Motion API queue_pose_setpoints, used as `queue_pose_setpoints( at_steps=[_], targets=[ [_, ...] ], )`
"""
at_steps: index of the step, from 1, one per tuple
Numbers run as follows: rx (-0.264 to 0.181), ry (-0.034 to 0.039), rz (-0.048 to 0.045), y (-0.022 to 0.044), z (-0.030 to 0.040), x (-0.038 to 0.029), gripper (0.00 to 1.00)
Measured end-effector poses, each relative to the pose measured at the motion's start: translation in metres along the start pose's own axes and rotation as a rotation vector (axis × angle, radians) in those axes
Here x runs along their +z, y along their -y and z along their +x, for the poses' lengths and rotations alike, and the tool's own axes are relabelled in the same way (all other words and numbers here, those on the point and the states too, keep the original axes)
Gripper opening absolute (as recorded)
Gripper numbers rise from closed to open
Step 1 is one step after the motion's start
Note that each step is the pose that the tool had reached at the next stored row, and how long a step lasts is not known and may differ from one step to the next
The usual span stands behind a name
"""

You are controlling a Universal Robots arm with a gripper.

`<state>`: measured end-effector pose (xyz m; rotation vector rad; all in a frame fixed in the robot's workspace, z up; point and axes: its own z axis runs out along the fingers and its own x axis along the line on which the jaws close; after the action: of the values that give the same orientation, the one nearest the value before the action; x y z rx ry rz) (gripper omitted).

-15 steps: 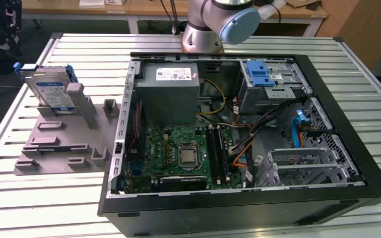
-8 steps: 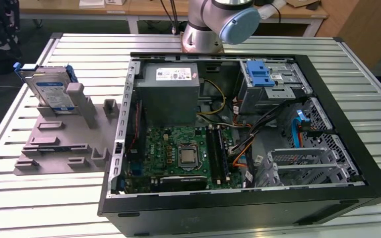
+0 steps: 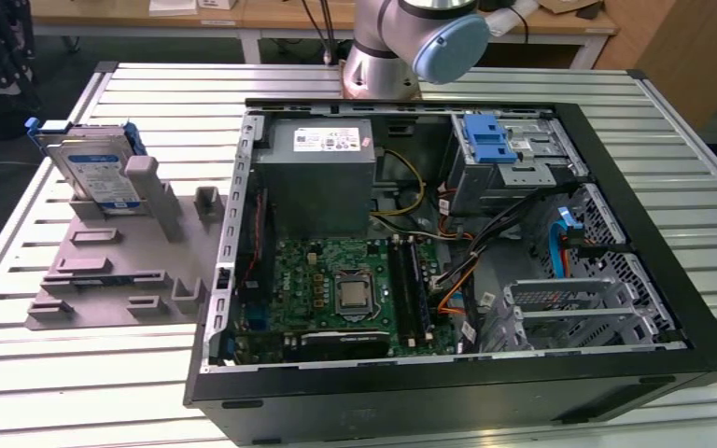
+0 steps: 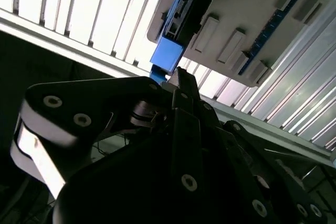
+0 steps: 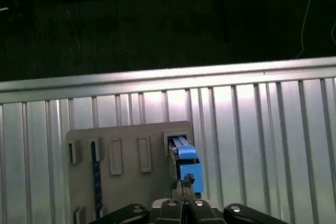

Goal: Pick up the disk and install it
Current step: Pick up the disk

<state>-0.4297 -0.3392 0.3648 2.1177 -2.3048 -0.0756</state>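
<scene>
The disk [image 3: 91, 168], a flat silver rectangular hard drive with a white-and-blue label in a blue plastic carrier, stands on its edge in a grey plastic holder [image 3: 109, 271]. The holder lies on the slatted metal table [image 3: 35, 373], at the exterior view's left, just beside the open black computer case [image 3: 657, 373]. The disk sits at the far end of the holder, upright with perhaps a slight lean. Its broad labelled face is turned to the near side and its thin edge points up.

My gripper [image 5: 184, 184] hangs above this holder and looks down on it. In the first wrist view the disk [image 5: 184, 161] shows me only its narrow blue top edge. This edge lies straight beyond my fingertips, and I judge its long line runs the same way as the seam between them. In the second wrist view the blue corner of the disk [image 4: 168, 56] appears just past the gripper [image 4: 181, 74].

My two fingers are pressed together with no gap that I can see. They hold nothing and touch nothing, and the disk is clearly apart from them, below.
</scene>
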Motion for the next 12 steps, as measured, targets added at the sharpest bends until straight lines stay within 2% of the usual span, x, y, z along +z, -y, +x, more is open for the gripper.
queue_pose_setpoints(
  at_steps=[2,8,12],
  targets=[
    [-0.031,-0.0013,-0.0006,0.0000,0.0000,0.0000,0.11],
    [-0.038,-0.0016,-0.0007,0.0000,0.0000,0.0001,0.11],
    [-0.094,-0.0039,-0.0020,0.0000,0.0000,0.0006,0.11]
  ],
)
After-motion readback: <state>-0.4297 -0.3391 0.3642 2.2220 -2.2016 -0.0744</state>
